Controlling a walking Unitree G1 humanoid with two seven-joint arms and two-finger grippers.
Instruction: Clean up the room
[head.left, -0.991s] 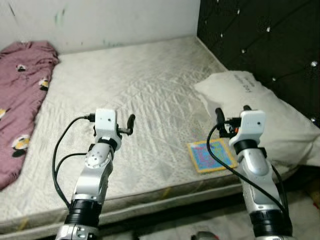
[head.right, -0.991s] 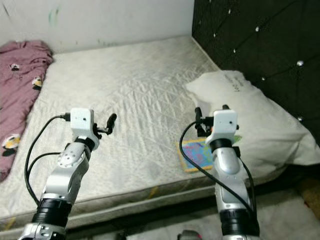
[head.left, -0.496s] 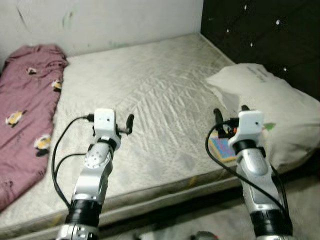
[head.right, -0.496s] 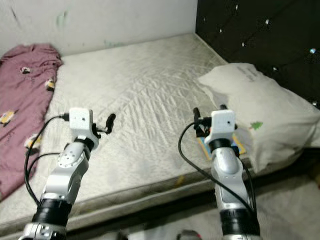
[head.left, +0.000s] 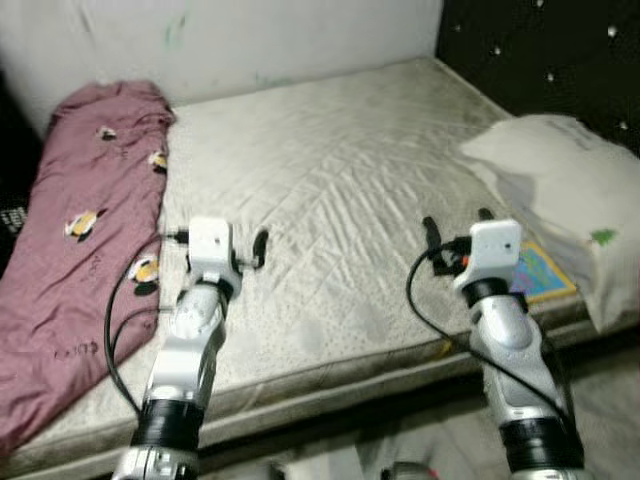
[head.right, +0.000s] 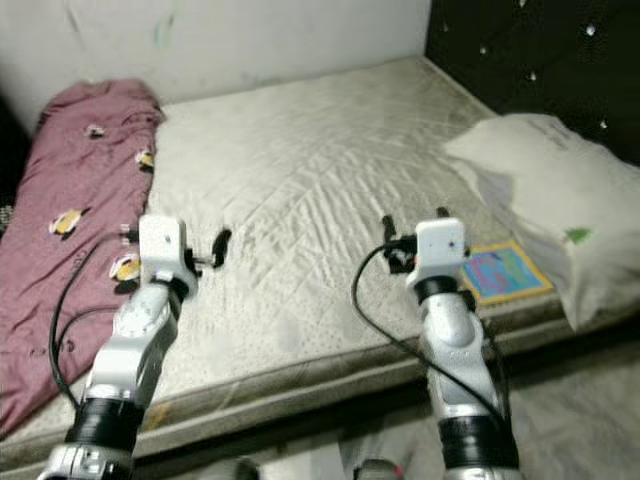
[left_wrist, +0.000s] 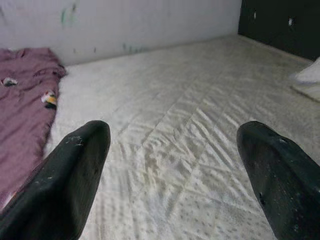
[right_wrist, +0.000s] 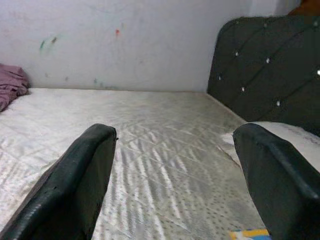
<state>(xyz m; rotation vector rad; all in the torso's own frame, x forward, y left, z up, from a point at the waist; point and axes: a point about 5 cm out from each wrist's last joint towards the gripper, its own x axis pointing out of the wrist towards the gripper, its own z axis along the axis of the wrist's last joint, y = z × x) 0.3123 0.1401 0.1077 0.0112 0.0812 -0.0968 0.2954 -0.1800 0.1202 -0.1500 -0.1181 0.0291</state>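
2 grippers hang over the near edge of a bare quilted mattress (head.left: 330, 200), both with fingers spread wide and nothing between them. The left gripper (left_wrist: 172, 170) has its 2 black fingers (left_wrist: 65, 185) far apart, and the pale mattress surface runs between and beyond them to a white wall (left_wrist: 125, 22). Beyond and beside the left finger lies a maroon blanket (head.left: 85, 250) with small yellow and white prints, stretched along the mattress edge on the robot's left, well apart from the fingertips. The right gripper (right_wrist: 175, 180) also has its fingers (right_wrist: 75, 190) wide; beyond them the mattress reaches the wall and a dark tufted headboard (right_wrist: 265, 70). Just past the right finger of that gripper lies a white pillow (head.left: 570, 190) against the headboard side of the bed. Near that same fingertip, low down, a corner of a flat colourful book (head.left: 540, 272) with a yellow border shows; from the head view it lies on the mattress beside the pillow's near edge, just beside the right gripper's wrist but not touching the fingers.
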